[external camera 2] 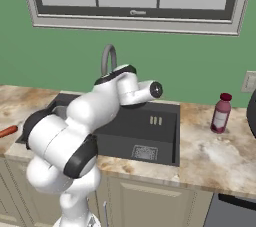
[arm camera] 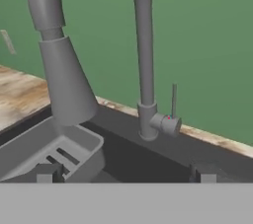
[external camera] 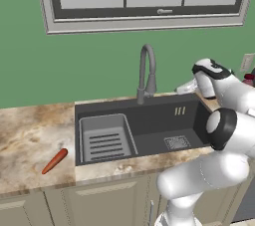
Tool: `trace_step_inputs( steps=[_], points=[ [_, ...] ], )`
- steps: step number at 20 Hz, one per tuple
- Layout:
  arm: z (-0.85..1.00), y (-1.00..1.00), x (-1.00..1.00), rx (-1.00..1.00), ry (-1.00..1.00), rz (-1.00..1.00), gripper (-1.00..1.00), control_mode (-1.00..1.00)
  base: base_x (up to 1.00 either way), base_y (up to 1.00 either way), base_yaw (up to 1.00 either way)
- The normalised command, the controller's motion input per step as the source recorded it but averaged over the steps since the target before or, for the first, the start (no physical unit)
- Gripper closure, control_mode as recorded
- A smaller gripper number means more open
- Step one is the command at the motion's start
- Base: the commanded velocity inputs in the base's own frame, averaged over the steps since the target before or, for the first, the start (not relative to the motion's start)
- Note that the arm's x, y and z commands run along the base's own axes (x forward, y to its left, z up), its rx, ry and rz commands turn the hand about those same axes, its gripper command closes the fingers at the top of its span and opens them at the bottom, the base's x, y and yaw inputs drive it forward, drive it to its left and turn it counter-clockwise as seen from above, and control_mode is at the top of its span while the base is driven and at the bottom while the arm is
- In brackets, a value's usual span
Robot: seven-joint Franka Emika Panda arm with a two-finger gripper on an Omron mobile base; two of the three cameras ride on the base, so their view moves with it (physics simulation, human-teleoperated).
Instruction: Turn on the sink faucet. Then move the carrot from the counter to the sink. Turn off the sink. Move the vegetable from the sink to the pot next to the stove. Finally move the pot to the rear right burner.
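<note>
The sink faucet [arm camera: 145,70] rises close ahead in the hand view. Its thin side lever [arm camera: 174,100] stands upright on the right of the base, and the spout head [arm camera: 64,80] hangs at the left. My gripper [arm camera: 126,174] is open, level with the faucet's base and a short way in front of it, holding nothing. From the left base view the hand [external camera: 187,88] hovers over the sink [external camera: 149,120], right of the faucet [external camera: 146,73]. The carrot [external camera: 55,161] lies on the counter [external camera: 30,135] left of the basin. The stove is out of view, and I cannot make out the pot.
A ribbed grey tray insert [external camera: 104,138] fills the basin's left part, and a drain grate [external camera: 177,143] sits at the right. A pink-red bottle [external camera 2: 221,113] stands on the counter right of the sink, beside a dark shape [external camera 2: 253,111] cut by the frame edge.
</note>
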Motion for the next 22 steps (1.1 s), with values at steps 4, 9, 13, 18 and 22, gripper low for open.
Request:
trace_step_inputs(
  steps=[4,9,13,18,22],
  points=[
    [-0.12,0.00,0.16,0.01,-0.06,0.07,-1.00,-1.00,0.00,0.00,0.00],
    [-0.05,0.00,0.07,0.00,-0.03,0.04,-1.00,-1.00,0.00,0.00,0.00],
    [-0.08,0.10,0.12,0.00,-0.09,0.00,-1.00,-1.00,0.00,0.00,0.00],
    [-0.19,0.26,0.24,0.00,-0.15,0.00,-1.00,-1.00,0.00,0.00,0.00],
    [-0.09,0.06,0.34,-0.01,-0.06,0.00,-1.00,-1.00,0.00,0.00,0.00]
  ],
)
